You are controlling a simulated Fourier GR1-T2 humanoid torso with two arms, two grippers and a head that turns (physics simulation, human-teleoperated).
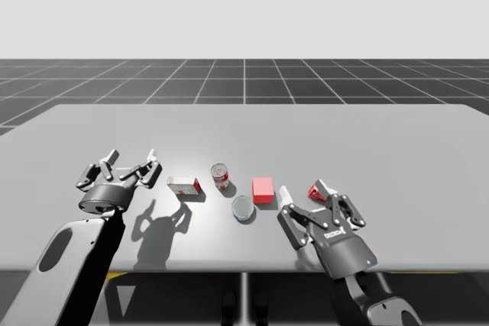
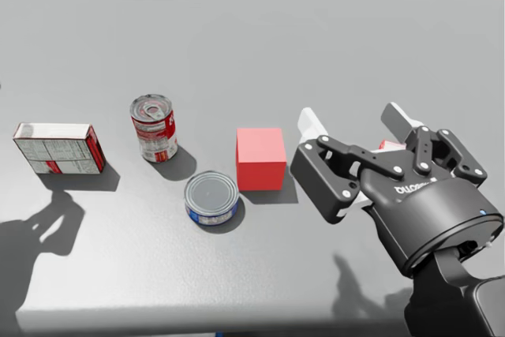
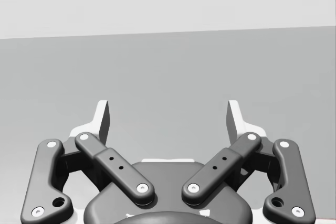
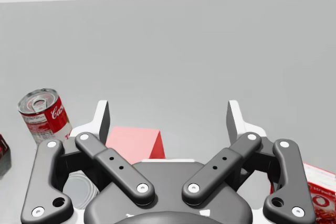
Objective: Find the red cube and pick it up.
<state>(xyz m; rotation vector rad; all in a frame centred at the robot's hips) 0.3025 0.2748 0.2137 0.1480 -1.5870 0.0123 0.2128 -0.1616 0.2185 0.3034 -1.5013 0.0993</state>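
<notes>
Right tool (image 4: 168, 113) is hovering wide open, empty, just right of the red cube (image 2: 260, 158), likely rigid, light, smooth; grasping opposite flat faces suits.

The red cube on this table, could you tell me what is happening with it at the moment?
My right pincer is open and poised close beside the red cube, which sits ungripped on the grey table. My left pincer, also open, hangs over the table off to my left, holding nothing. A red-and-white can, a flat blue-labelled tin and a white-and-red box rest on my left of the cube. The pick has not yet happened.
</notes>
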